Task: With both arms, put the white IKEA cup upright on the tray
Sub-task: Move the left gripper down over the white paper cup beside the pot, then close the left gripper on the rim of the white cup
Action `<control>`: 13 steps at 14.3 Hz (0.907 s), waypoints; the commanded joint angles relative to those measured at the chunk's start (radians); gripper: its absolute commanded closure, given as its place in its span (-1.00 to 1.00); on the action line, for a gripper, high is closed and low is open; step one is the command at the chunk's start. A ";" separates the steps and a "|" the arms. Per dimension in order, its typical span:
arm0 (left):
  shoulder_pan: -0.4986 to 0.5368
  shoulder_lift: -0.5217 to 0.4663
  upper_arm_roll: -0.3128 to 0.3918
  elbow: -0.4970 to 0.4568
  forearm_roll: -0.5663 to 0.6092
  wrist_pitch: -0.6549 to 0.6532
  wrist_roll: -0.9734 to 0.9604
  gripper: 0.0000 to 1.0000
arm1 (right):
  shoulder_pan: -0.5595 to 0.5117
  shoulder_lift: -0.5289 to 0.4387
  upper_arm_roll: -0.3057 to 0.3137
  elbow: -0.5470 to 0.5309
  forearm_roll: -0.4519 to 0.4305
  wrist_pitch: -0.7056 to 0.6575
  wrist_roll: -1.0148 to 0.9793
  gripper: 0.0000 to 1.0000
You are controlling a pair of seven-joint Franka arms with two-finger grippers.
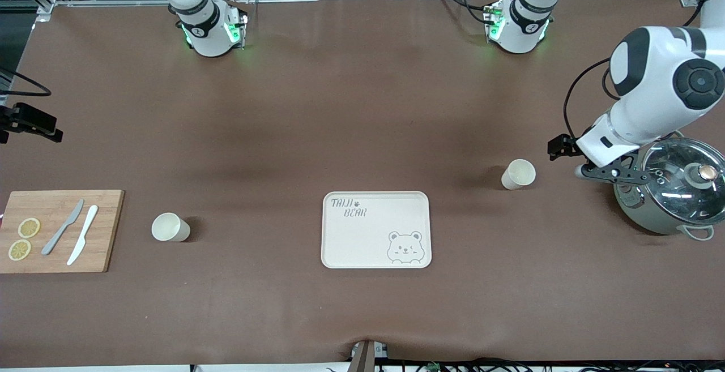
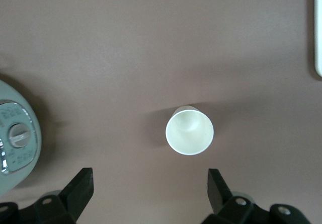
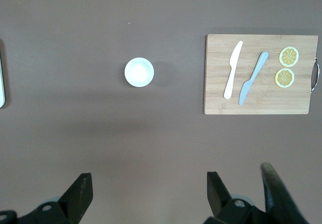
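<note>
Jaws open; cup [image 1: 517, 174] beside pot [image 1: 671, 193]

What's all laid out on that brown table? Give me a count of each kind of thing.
Cups: 2, one toward the right arm's end, one toward the left arm's end
Tray: 1
Cutting board: 1
Knives: 2, grey and white, on the board
Lemon slices: 2, on the board
Pot with glass lid: 1
Total: 9

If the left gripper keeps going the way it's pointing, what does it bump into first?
Probably the bare table just short of the white cup. The open left gripper points down there, though depth is hard to judge.
</note>
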 commanded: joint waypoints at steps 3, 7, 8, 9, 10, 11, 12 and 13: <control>0.004 -0.043 -0.009 -0.193 0.019 0.219 -0.023 -1.00 | -0.003 0.009 0.008 0.000 -0.004 0.008 0.014 -1.00; 0.002 -0.007 -0.009 -0.283 0.019 0.363 -0.025 -1.00 | -0.002 0.010 0.009 0.000 0.037 0.048 0.031 -1.00; 0.002 0.003 -0.009 -0.299 0.019 0.391 -0.025 -1.00 | -0.005 0.015 0.009 0.000 0.062 0.054 0.079 -1.00; 0.002 0.012 -0.009 -0.314 0.019 0.421 -0.026 -1.00 | -0.002 0.015 0.009 0.000 0.076 0.077 0.147 -1.00; 0.002 0.016 -0.009 -0.334 0.019 0.452 -0.026 -1.00 | 0.003 0.015 0.012 -0.001 0.074 0.098 0.200 -1.00; 0.004 0.021 -0.009 -0.348 0.019 0.478 -0.026 -1.00 | 0.032 0.018 0.014 -0.001 0.058 0.104 0.242 -1.00; 0.004 0.035 -0.009 -0.357 0.019 0.501 -0.026 -1.00 | 0.065 0.018 0.011 -0.001 0.036 0.108 0.268 -1.00; 0.004 0.047 -0.009 -0.359 0.019 0.518 -0.028 -1.00 | 0.072 0.016 0.011 -0.001 0.012 0.103 0.278 -1.00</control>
